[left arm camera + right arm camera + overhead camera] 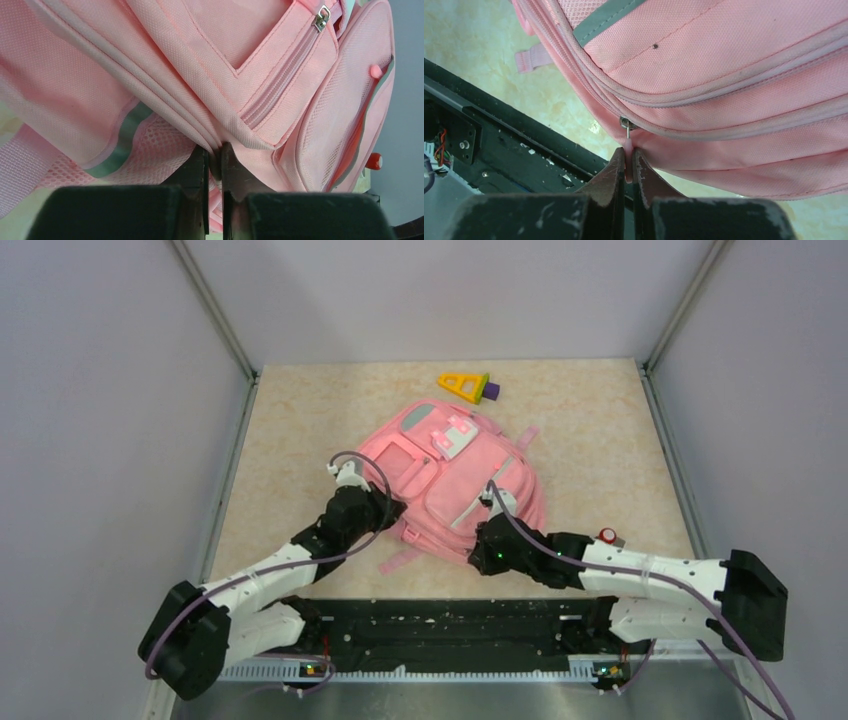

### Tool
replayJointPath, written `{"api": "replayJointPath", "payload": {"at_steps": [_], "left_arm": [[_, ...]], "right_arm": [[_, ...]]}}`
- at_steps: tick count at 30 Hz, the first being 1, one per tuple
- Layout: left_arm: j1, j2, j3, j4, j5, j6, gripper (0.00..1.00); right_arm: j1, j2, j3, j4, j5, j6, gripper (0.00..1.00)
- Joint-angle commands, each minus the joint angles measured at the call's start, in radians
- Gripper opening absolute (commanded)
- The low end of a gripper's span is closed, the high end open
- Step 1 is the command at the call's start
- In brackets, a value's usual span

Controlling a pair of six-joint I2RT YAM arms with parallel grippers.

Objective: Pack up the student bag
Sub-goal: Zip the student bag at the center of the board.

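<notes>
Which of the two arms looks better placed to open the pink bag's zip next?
Probably the right arm: its jaws are shut on the zipper pull of the student bag, ready to drag it along. The left arm merely pinches a fold of fabric, which suits holding the bag steady.

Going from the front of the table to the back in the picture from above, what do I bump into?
Black rail holding the arms → pink student bag → yellow and purple toy.
</notes>
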Motion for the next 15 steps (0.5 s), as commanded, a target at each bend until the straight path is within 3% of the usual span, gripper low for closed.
{"api": "replayJointPath", "payload": {"at_steps": [1,8,15], "left_arm": [[0.058,0.034,0.023,0.042,-0.033,0.072,0.00],[0.146,0.108,0.088,0.048,-0.013,0.176,0.00],[0.254,0.224,0.181,0.098,0.030,0.289,0.00]], "right_arm": [[0.008,0.018,0.088,-0.061,0.100,-0.058,0.00],[0.010,0.075,0.187,-0.161,0.148,-0.127,0.00],[0.008,0.137,0.176,-0.149,0.159,-0.145,0.00]]}}
